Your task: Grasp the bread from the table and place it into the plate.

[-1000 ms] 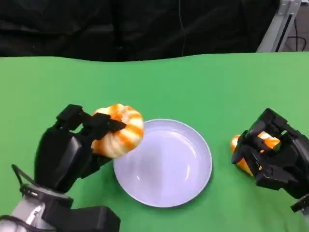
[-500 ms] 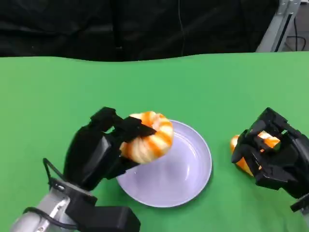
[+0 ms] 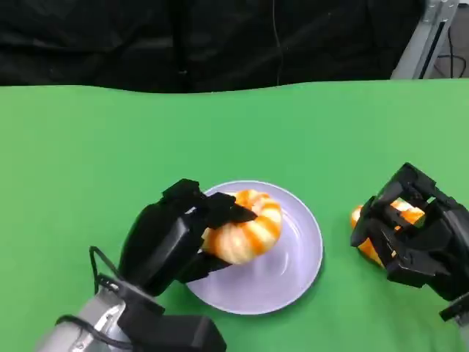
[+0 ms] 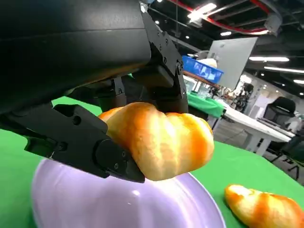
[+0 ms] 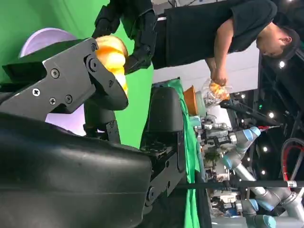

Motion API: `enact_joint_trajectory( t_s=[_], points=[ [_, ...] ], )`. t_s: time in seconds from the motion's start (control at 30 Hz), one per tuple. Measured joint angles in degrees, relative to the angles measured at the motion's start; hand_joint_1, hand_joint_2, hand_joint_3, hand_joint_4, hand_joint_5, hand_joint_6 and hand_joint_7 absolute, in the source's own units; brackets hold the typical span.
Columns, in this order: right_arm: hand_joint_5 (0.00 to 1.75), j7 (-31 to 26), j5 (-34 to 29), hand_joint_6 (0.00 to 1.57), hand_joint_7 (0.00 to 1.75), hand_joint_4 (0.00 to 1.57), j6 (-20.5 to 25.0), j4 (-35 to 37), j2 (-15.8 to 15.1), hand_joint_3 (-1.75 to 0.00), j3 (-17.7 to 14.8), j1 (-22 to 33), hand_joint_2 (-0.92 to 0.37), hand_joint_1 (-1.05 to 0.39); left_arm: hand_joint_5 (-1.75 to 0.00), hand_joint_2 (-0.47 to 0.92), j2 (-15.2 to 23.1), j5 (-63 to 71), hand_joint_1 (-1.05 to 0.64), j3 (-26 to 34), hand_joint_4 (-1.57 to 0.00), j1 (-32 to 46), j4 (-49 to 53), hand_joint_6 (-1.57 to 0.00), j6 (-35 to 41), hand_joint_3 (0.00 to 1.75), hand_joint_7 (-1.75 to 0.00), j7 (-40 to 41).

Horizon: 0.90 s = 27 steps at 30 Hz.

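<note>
My left hand (image 3: 172, 246) grips a round orange-and-white striped bread (image 3: 249, 226) and holds it just above the middle of the lavender plate (image 3: 293, 282). The left wrist view shows the same bread (image 4: 161, 137) pinched between black fingers (image 4: 80, 140) over the plate (image 4: 95, 204). At the right, the fingers of my right hand (image 3: 414, 238) hover above a second bread (image 3: 401, 213) that sits on the green table. Part of that second bread (image 4: 261, 206) lies on the cloth to the right of the plate.
Green cloth (image 3: 220, 132) covers the table, with open room behind and to the left of the plate. A black backdrop runs along the far edge. A person in a black shirt (image 5: 209, 28) stands beyond the table in the right wrist view.
My left hand has carried the bread to the right, from the plate's left rim to over its middle, and lower. The right hand has stayed still.
</note>
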Motion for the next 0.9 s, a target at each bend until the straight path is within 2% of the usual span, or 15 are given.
enact_joint_trajectory(
  t_s=[0.17,0.27,0.33,0.43,0.47,0.53,0.6,0.67,0.73,0.9],
  points=[
    [1.75,0.0,0.0,0.37,1.61,0.48,0.0,0.0,0.1,-1.18,0.0,0.0,-0.6,0.07,-1.37,0.92,-1.0,-1.1,-0.13,-0.7,-0.58,-1.3,3.9,-0.7,-1.4,0.11,-0.98,-0.9],
    [1.75,0.0,0.0,0.37,1.61,0.47,0.0,0.0,0.1,-1.18,0.0,0.0,-0.61,0.08,-1.32,0.92,-1.3,-1.7,-0.15,-0.8,-0.56,-2.0,5.4,-0.69,-2.0,0.13,-0.93,-1.5],
    [1.75,0.0,0.0,0.37,1.61,0.47,0.0,0.0,0.1,-1.18,0.0,0.0,-0.61,0.08,-1.08,0.92,-1.4,-1.8,-0.21,-0.8,-0.59,-2.1,5.9,-0.74,-2.0,0.14,-0.7,-1.9],
    [1.75,0.0,0.0,0.36,1.61,0.48,0.0,-0.2,0.1,-1.17,0.0,0.0,-0.6,0.06,-0.7,0.92,-1.5,-2.0,-0.27,-0.9,-0.69,-2.4,6.3,-0.89,-1.8,0.13,-0.22,-4.2],
    [1.75,0.0,0.0,0.36,1.61,0.48,0.0,-0.2,0.1,-1.17,0.0,0.0,-0.6,0.06,-0.65,0.92,-1.5,-2.2,-0.28,-0.9,-0.71,-2.4,6.3,-0.91,-1.7,0.13,-0.16,-4.9],
    [1.75,0.0,0.0,0.36,1.61,0.48,0.0,-0.2,0.1,-1.17,0.0,0.0,-0.6,0.06,-0.6,0.92,-1.5,-2.7,-0.28,-0.9,-0.72,-2.4,6.3,-0.92,-1.4,0.14,-0.11,-6.3],
    [1.75,0.0,0.0,0.36,1.61,0.49,0.0,-0.2,0.1,-1.17,0.0,0.0,-0.61,0.07,-0.37,0.92,-1.5,-3.1,-0.33,-0.9,-0.79,-2.4,6.3,-0.88,-0.9,0.13,-0.03,-7.1],
    [1.75,0.0,0.0,0.36,1.61,0.49,0.0,-0.3,0.1,-1.17,0.0,0.0,-0.62,0.07,-0.3,0.92,-1.5,-3.3,-0.35,-0.9,-0.81,-2.5,6.3,-0.87,-0.3,0.13,-0.01,-7.5],
    [1.75,0.0,0.0,0.36,1.62,0.48,0.0,-0.4,0.1,-1.16,0.0,0.0,-0.62,0.07,-0.15,0.92,-1.4,-3.4,-0.47,-0.9,-0.82,-2.5,6.3,-0.8,0.2,0.16,0.0,-8.0],
    [1.75,0.0,0.0,0.35,1.63,0.48,0.1,-0.8,0.1,-1.17,0.0,0.0,-0.62,0.07,-0.03,0.92,-1.3,-3.4,-0.69,-1.0,-0.74,-2.7,6.3,-0.67,1.8,0.25,0.0,-9.2]
  ],
)
